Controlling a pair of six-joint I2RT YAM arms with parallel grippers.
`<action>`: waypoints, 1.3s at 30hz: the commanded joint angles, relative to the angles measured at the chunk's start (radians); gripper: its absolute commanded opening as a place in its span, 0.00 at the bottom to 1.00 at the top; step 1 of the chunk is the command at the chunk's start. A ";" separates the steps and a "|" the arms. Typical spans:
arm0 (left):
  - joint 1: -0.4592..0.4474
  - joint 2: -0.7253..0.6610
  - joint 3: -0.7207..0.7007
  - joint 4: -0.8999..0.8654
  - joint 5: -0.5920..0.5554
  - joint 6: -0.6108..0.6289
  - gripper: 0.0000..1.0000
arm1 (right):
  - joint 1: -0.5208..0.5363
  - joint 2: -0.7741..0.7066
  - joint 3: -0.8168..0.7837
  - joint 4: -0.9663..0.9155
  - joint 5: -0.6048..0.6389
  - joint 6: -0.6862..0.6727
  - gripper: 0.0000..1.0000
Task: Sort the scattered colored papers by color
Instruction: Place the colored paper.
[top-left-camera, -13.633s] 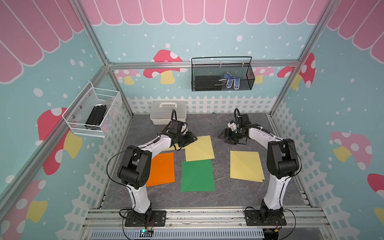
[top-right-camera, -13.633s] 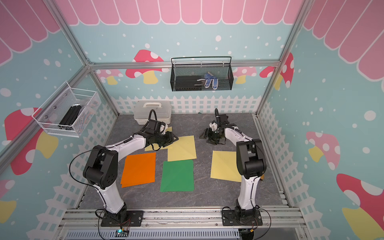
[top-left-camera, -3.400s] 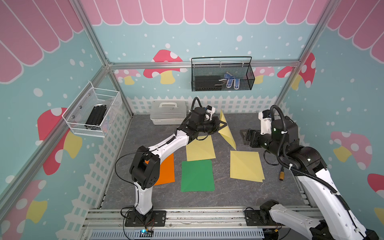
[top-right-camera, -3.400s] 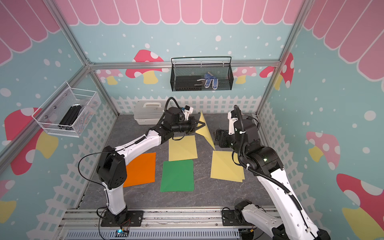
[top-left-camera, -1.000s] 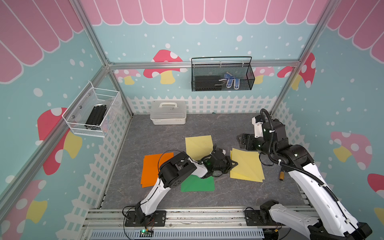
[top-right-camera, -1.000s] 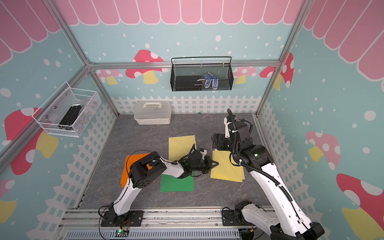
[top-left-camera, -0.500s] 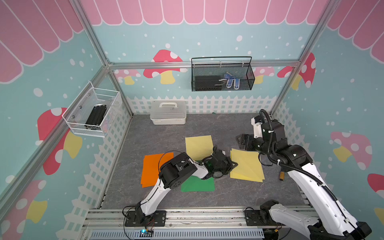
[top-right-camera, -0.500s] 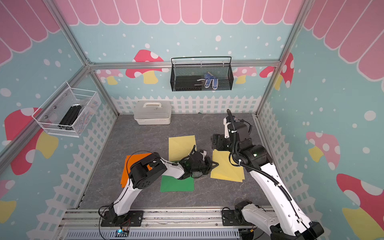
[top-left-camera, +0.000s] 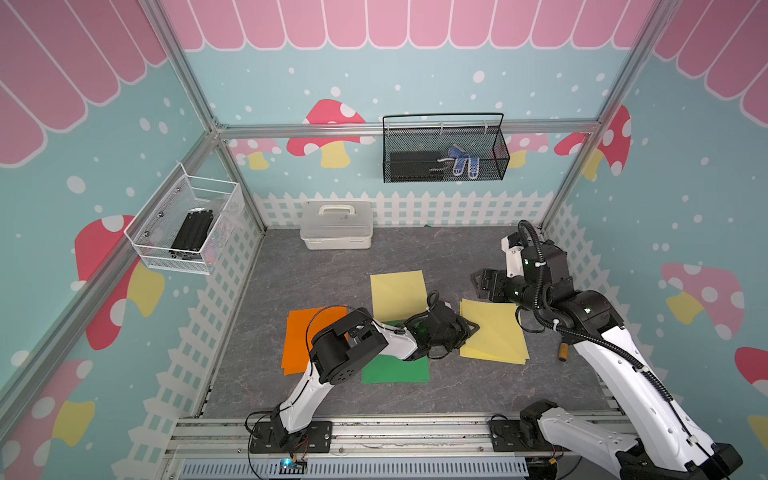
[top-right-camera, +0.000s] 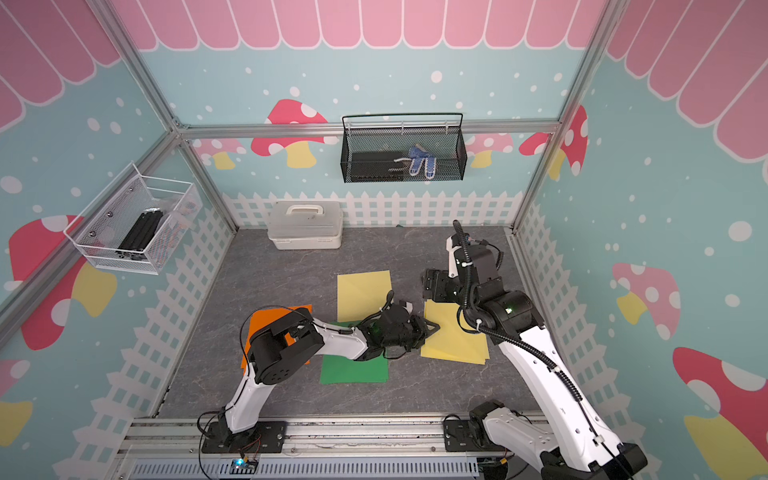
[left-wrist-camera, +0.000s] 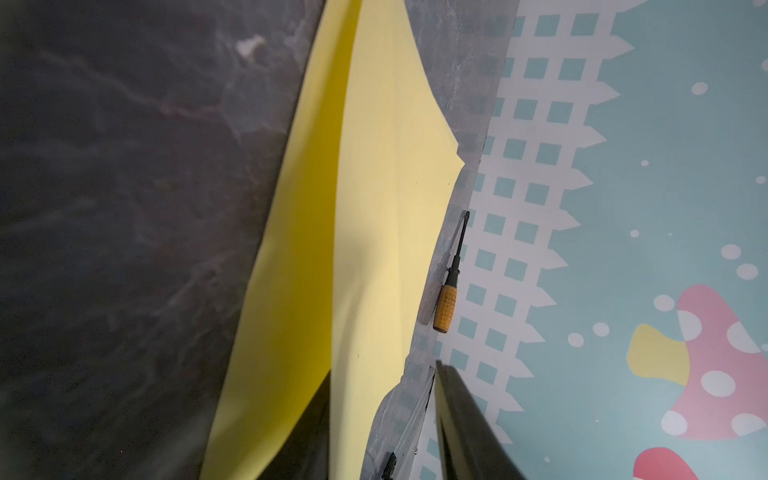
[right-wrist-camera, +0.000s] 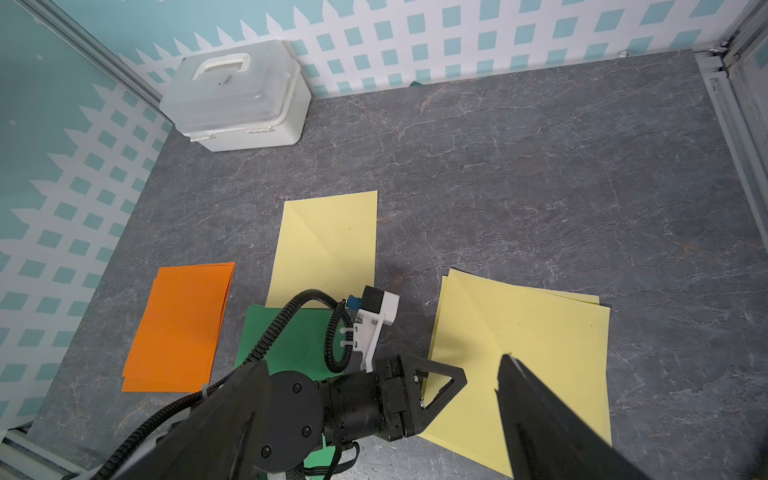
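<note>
Box (top-left-camera: 336, 226) stands behind the papers (top-left-camera: 398, 293); screwdriver (top-left-camera: 563, 352) at right.

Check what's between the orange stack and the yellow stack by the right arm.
Green sheet, with the left arm stretched across it and its end effector at the edge of the yellow stack. Shows in both top views.

My left gripper (top-left-camera: 467, 331) is black, my left arm (top-left-camera: 399, 345) white with black joints, and I see pale yellow papers (top-left-camera: 494, 336), orange papers (top-left-camera: 297, 340), a green paper (top-left-camera: 395, 370), a dark grey marble-veined tabletop (top-left-camera: 332, 282), a white box (top-left-camera: 336, 226) and teal walls (top-left-camera: 415, 83) with white pickets and red mushrooms.
</note>
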 joint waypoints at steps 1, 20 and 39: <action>-0.027 -0.030 -0.001 -0.067 -0.034 0.002 0.38 | -0.007 -0.019 -0.012 0.019 -0.014 0.023 0.89; 0.009 -0.435 -0.132 -0.473 -0.383 0.253 0.40 | -0.007 0.028 -0.063 0.087 -0.092 0.069 0.87; 0.710 -0.440 -0.129 -0.587 0.158 0.635 0.54 | -0.006 0.959 0.347 0.195 -0.343 0.005 0.60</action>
